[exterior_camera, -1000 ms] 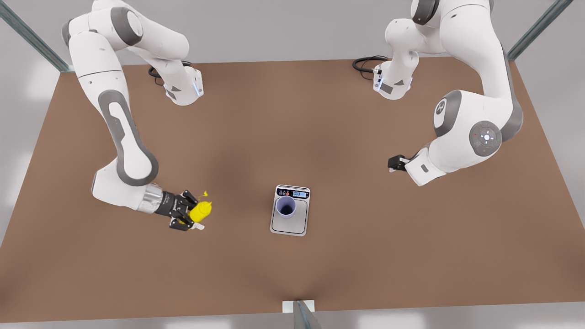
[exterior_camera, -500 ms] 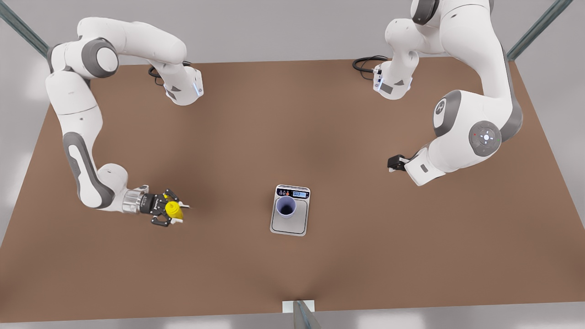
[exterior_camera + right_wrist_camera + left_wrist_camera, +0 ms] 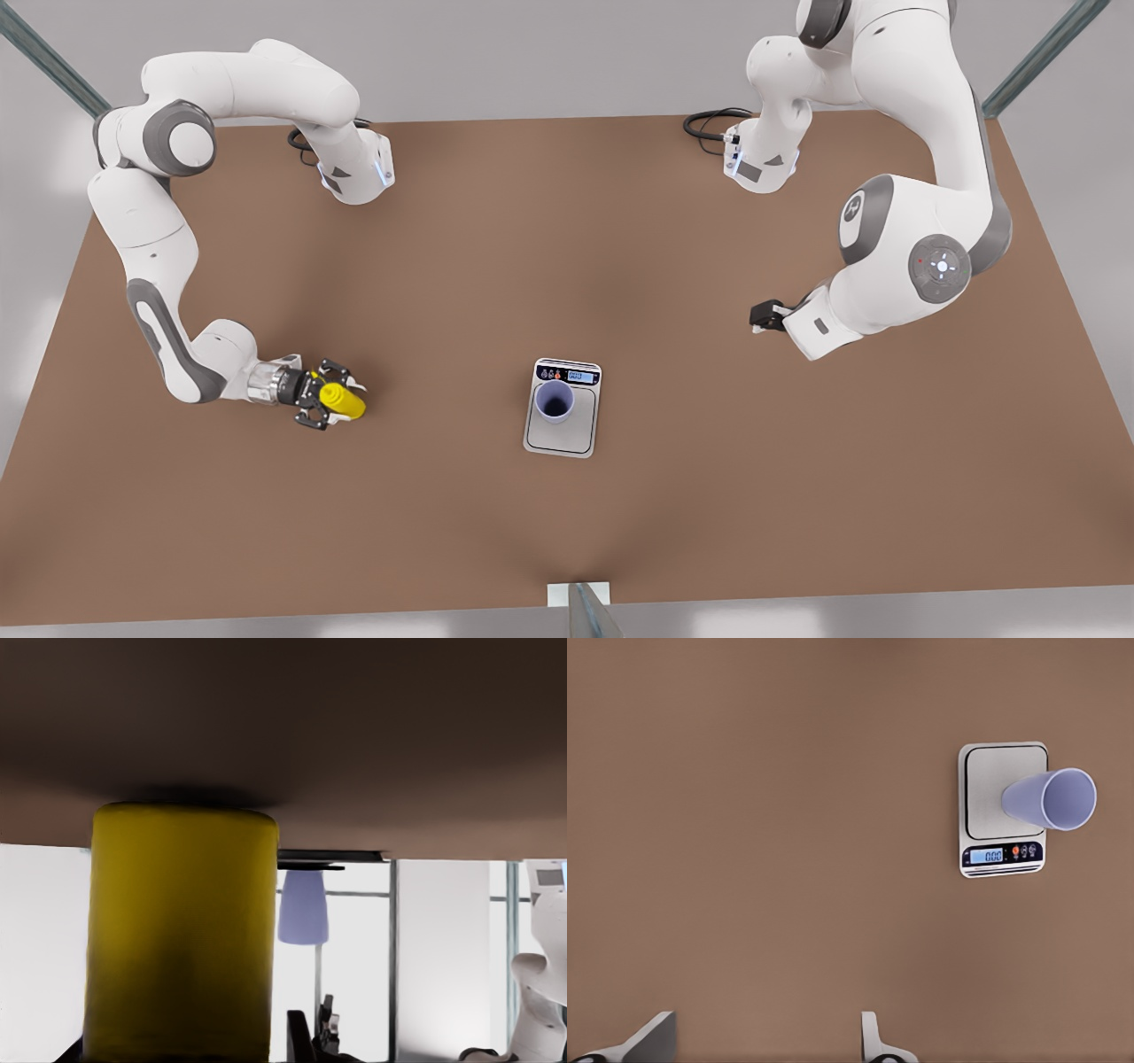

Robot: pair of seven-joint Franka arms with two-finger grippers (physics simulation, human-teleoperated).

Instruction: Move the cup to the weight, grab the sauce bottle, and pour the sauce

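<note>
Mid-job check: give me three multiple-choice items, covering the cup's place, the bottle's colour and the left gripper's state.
1. Where is the cup?
A. on the weight
B. on bare table
C. in a gripper

2. What colour is the sauce bottle?
A. red
B. yellow
C. white

3. What state is the left gripper in?
A. shut on the cup
B. open
C. shut on the bottle

Answers:
1 A: the cup stands on the weight.
2 B: the sauce bottle, standing between the right gripper's open fingers, is yellow.
3 B: the left gripper has its fingers apart with nothing between them.

Right tool [image 3: 330,406] open around the bottle, left tool [image 3: 766,1047] apparently spread
</note>
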